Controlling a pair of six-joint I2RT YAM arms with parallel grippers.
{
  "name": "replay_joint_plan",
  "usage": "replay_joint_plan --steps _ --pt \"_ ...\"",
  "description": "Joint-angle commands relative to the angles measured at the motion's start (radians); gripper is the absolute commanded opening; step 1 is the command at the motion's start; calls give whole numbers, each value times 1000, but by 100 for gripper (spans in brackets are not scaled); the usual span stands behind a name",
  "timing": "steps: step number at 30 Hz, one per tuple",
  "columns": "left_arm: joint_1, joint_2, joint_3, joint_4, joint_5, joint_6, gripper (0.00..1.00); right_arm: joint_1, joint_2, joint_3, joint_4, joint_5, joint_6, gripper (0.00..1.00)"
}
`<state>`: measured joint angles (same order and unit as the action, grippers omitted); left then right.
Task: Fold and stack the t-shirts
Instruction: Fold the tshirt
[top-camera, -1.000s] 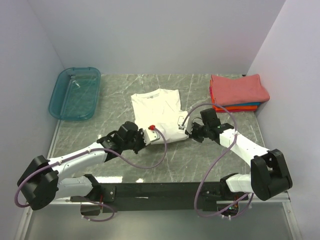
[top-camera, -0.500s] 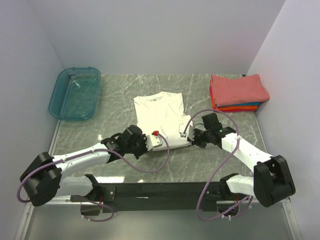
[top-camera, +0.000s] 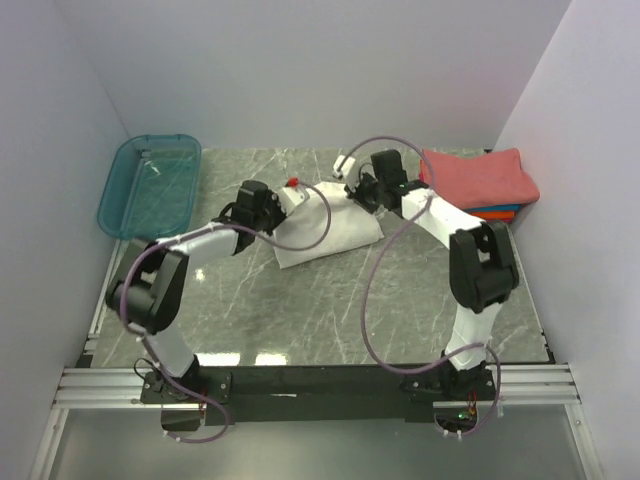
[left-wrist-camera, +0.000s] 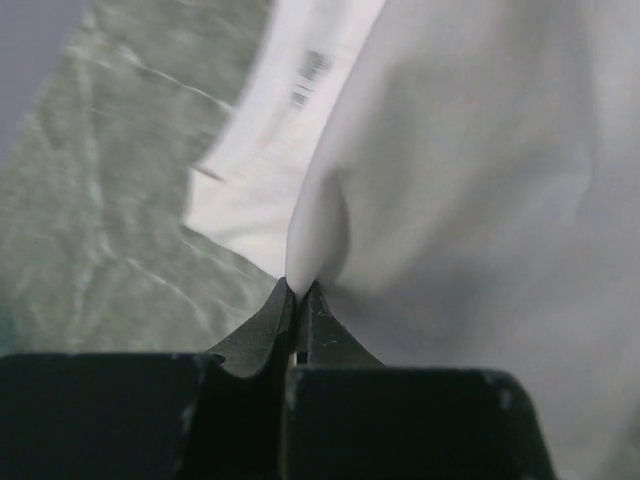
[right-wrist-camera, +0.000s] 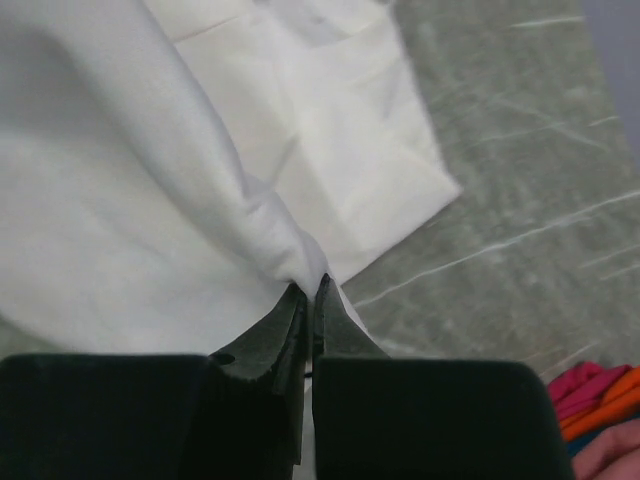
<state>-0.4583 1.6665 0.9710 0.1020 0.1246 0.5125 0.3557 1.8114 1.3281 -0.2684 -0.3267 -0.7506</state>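
The white t-shirt (top-camera: 330, 236) lies doubled over on the marble table, its near edge lifted toward the back. My left gripper (top-camera: 282, 207) is shut on a pinch of its white cloth (left-wrist-camera: 330, 215) at the left side. On the right side, my right gripper (top-camera: 358, 190) is shut on another pinch of that cloth (right-wrist-camera: 200, 200). No chest print shows. A stack of folded t-shirts (top-camera: 478, 178), coral-red on top with orange and blue edges below, sits at the back right. Its corner (right-wrist-camera: 600, 400) shows in the right wrist view.
A teal plastic bin (top-camera: 150, 186) stands at the back left corner. White walls close in the table on three sides. Both arms reach far across the table, and their purple cables (top-camera: 385, 250) loop over the front half.
Both grippers have swung from the table's near middle to the back, carrying the white shirt's near edge up and over the rest of it. The shirt now lies shorter and bunched.
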Motion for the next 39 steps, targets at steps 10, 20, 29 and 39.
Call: replay_joint_plan --steps 10,20,29,39 --pt "96 349 213 547 -342 -35 0 17 367 365 372 414 247 0" --pt "118 359 236 623 -304 -43 1 20 382 367 471 396 250 0" --pt "147 351 308 576 -290 -45 0 23 431 468 460 419 295 0" --pt "156 476 475 662 -372 -115 0 58 603 661 724 627 191 0"
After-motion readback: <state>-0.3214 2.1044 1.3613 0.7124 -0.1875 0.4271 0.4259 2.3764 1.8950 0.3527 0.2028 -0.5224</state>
